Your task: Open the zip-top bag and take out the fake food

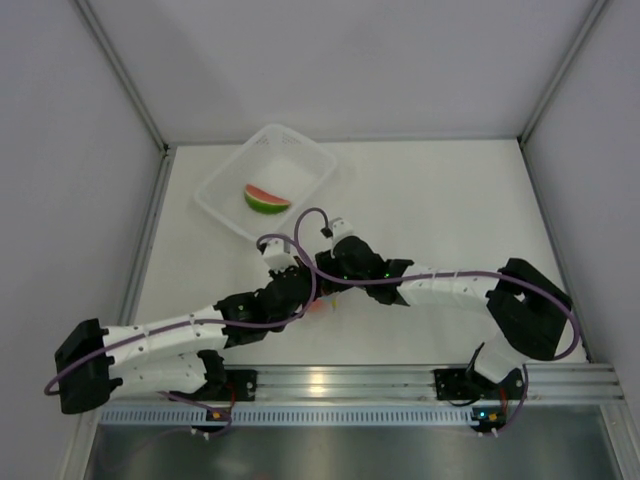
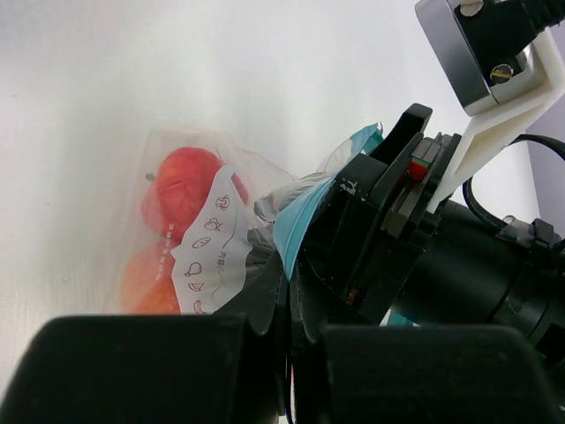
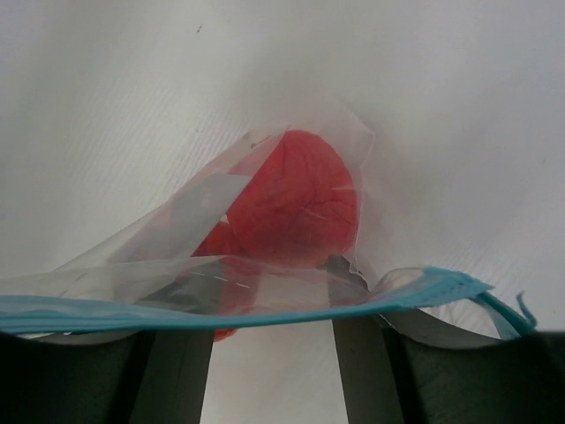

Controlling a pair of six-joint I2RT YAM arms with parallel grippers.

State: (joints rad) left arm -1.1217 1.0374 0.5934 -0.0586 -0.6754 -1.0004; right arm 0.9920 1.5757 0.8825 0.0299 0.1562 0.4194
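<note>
The zip-top bag (image 2: 263, 182) lies on the white table, clear and crinkly, with a white printed label. Its light blue zip strip (image 2: 300, 221) points toward my left gripper (image 2: 290, 305), which is shut on the bag's edge by the strip. Inside the bag are a round red ball (image 2: 185, 181) and an orange fruit (image 2: 146, 278). My right gripper (image 3: 269, 278) is open, its fingers (image 3: 353, 336) spread just behind the zip strip (image 3: 221, 316), tips under clear plastic, the red ball (image 3: 291, 203) beyond them. The watermelon wedge (image 1: 266, 199) lies in the basket. From above, both grippers (image 1: 312, 280) hide part of the bag.
A white mesh-sided basket (image 1: 233, 162) stands at the back left of the table. White walls enclose the table on three sides. The two arms cross the near half, and the right wrist (image 2: 459, 256) fills the right of the left wrist view.
</note>
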